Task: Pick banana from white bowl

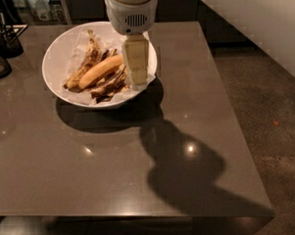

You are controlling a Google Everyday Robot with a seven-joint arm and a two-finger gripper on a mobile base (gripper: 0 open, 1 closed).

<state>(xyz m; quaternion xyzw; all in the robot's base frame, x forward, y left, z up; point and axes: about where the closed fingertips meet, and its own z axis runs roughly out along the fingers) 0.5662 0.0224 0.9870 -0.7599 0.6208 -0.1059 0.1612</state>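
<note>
Yellow-orange, the plump curved banana (100, 71) lies among limp brown peels (109, 87) in the wide glossy white bowl (54, 60). The pale gripper (137, 81) hangs just beside it; whether it is spread or closed I cannot tell.

A rounded white wrist housing (131, 7) with a slotted grille (136, 20) is seen; the pale yellow tool (136, 62) below is placed over the bowl (51, 69).

The gripper (136, 66) hangs over the white bowl (54, 52), just beside the banana (100, 70).
</note>
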